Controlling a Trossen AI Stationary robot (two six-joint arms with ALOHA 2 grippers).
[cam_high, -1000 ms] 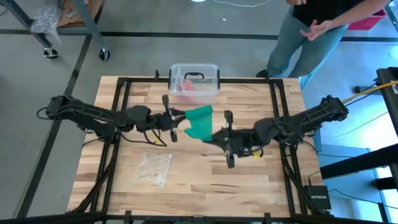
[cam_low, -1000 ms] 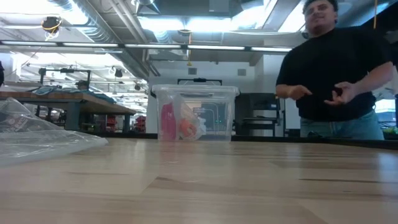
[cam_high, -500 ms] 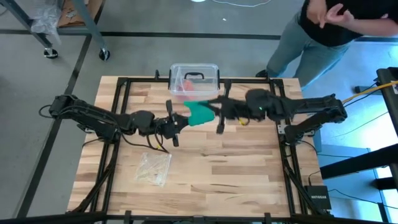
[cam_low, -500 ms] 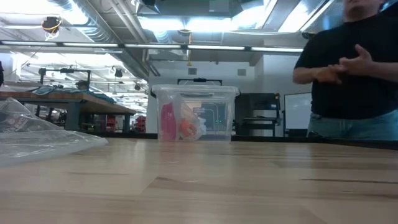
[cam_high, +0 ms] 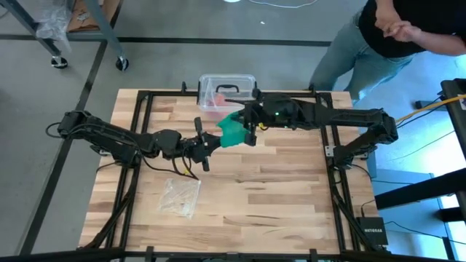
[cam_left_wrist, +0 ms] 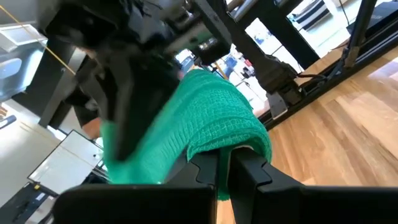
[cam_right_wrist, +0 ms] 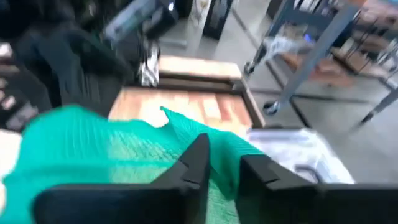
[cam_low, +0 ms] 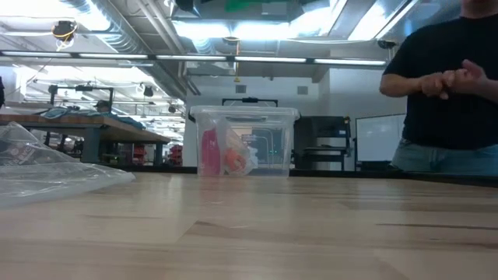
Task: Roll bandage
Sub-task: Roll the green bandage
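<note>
High view: left gripper (cam_high: 209,142) closed on one end of the soft green stretchy cloth bandage (cam_high: 233,132), held above the wooden tabletop (cam_high: 277,189), just in front of the clear plastic box with a black handle (cam_high: 227,92). Right gripper (cam_high: 249,129) at the other end of the same cloth, fingers a little apart around it. Thin clear plastic wrapper (cam_high: 180,196) lying well apart, nearer the front edge.

Low view: only a bit of gripper and green bandage visible at the top edge, plus the box, the wrapper and a person standing behind the tabletop.

Left wrist view: fingers pressed together with green cloth pinched between them, the rest draped over.

Right wrist view: narrow gap between the fingers, cloth lying in it, probably loosely held.

Risks, as judgement: with such a loose hold on the right side, possible slipping of that end and unrolling of the cloth; too strong pull between both arms, possible stretching or escape from the left pinch; so close to the box, possible bump against its lid.
</note>
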